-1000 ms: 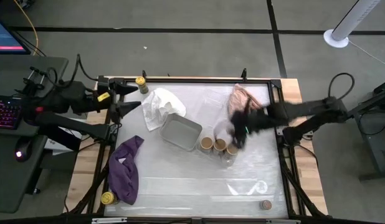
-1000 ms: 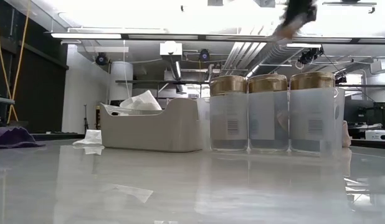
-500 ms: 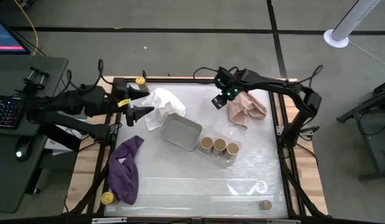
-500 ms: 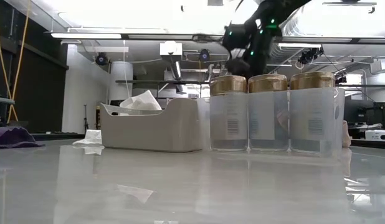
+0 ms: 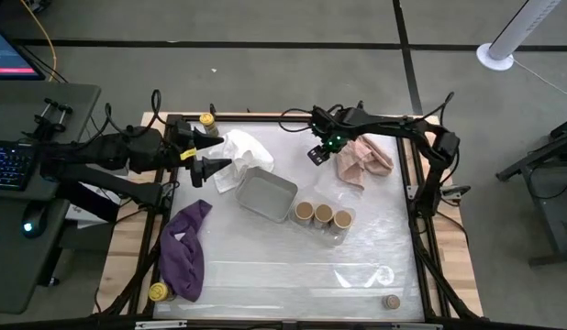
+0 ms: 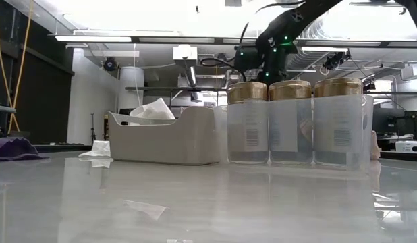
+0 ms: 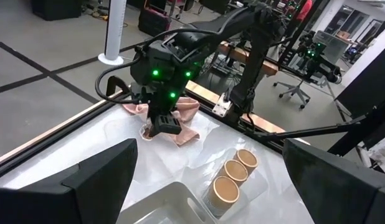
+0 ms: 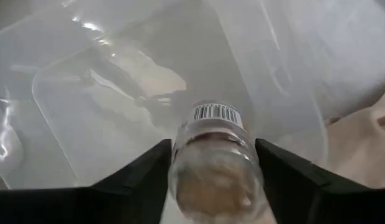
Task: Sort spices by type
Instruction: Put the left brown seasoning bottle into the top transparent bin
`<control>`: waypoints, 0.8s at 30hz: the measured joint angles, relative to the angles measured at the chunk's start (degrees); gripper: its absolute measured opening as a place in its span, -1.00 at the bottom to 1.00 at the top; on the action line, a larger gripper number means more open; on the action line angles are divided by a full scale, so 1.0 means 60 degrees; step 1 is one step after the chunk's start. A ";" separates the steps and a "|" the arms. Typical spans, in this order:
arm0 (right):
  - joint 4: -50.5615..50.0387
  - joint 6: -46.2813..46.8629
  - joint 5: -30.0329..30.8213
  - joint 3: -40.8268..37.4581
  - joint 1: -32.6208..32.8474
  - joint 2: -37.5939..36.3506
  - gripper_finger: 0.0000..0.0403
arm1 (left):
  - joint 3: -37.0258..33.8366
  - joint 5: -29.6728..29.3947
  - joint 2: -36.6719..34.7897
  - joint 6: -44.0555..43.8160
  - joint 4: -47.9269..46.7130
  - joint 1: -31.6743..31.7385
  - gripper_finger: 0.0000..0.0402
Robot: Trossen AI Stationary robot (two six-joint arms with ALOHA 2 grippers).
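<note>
Spice jars sit scattered around the grey tray (image 5: 264,193). Three tan-topped jars (image 5: 322,214) stand in a row just beside it. One yellow-lidded jar (image 5: 207,120) is beyond the white cloth (image 5: 236,152), another yellow-lidded jar (image 5: 158,292) lies past the purple cloth (image 5: 183,249), and a tiny jar (image 5: 391,302) rests well apart. The right gripper (image 5: 316,152), near the pink cloth (image 5: 362,156), clamps a small clear jar (image 8: 213,158). The left gripper (image 5: 210,154) hangs beside the white cloth, fingers spread wide.

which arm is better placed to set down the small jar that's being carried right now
The right. Its wrist view shows the right gripper already shut on a small barcoded jar, hovering beside the pink cloth. The left gripper is open and empty, near the white cloth.
</note>
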 joint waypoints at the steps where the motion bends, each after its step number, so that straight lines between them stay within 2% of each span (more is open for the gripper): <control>1: 0.0004 0.0093 0.0000 0.0000 0.0000 0.0031 0.15 | 0.0000 0.0004 -0.0004 0.0000 0.0000 0.0000 0.93; 3: 0.0009 0.0144 0.0010 0.0000 0.0003 0.0097 0.26 | 0.0000 0.0004 -0.0004 0.0000 0.0000 0.0000 0.93; 6: 0.0011 0.0164 0.0059 0.0000 0.0000 0.0154 0.31 | 0.0000 0.0004 -0.0004 0.0000 0.0000 0.0000 0.93; 19: 0.0243 0.0488 -0.0109 0.0000 0.0032 0.0118 0.18 | 0.0000 0.0004 -0.0004 0.0014 -0.0004 0.0000 0.93; 24: 0.0490 -0.0373 -0.0118 0.0000 0.0192 0.0116 0.18 | 0.0000 0.0004 -0.0004 0.0095 -0.0011 0.0000 0.93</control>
